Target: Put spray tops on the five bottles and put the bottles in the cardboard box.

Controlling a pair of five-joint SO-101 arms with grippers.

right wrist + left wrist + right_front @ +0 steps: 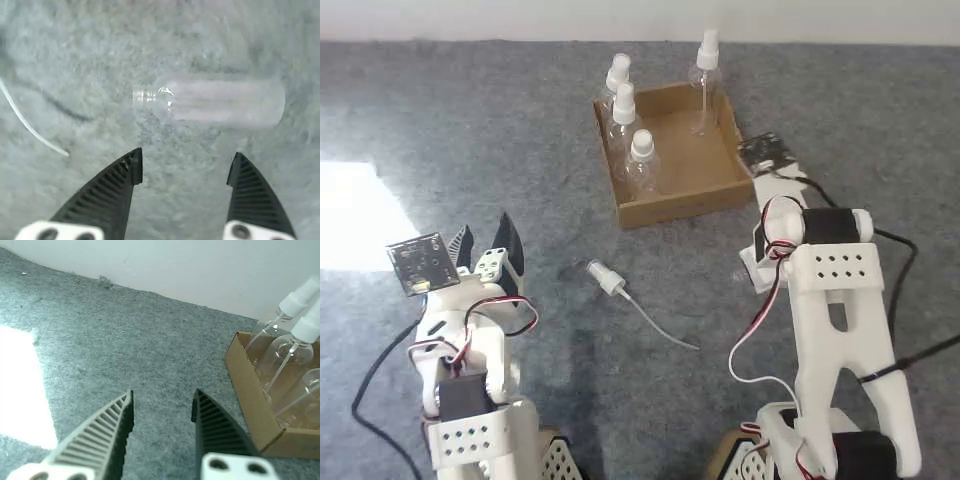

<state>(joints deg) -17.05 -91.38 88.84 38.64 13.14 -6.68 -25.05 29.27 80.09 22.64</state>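
While four capped bottles stand in the far cardboard box, the uncapped bottle lies on the tabletop below the spread right gripper, a loose spray top lies between the arms, and the left gripper gapes empty.

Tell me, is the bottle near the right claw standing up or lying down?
Lying down: the bottle rests lengthwise on the grey mat, its neck without a top.
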